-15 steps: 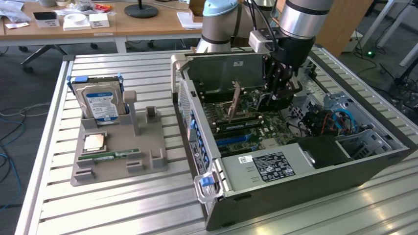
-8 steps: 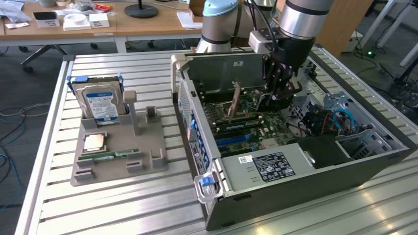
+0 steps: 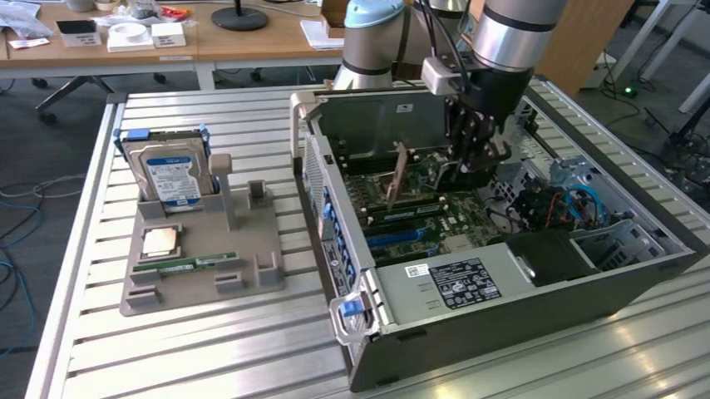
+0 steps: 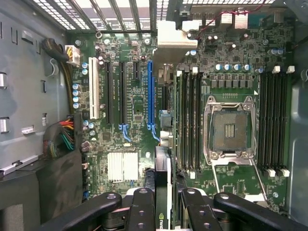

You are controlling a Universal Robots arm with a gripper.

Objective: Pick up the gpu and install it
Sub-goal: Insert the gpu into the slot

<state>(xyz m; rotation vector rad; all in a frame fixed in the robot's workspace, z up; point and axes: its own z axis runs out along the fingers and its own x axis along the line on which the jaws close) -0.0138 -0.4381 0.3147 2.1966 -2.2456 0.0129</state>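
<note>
Wrist view, claw [image 4: 167, 195] clamped on gpu [image 4: 162, 168] edge-on, over motherboard [image 4: 137, 103], case wall [image 4: 29, 96] beside

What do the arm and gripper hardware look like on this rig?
The arm has silver-grey cylindrical links and a pale blue joint cap. A light grey box sits at the wrist, with thin black cables running beside it. The gripper is black, with jointed bar-link fingers carrying round metal pivot pins.

The gpu [image 4: 162, 192], seen edge-on, is cut off at the wrist view's edge.
</note>
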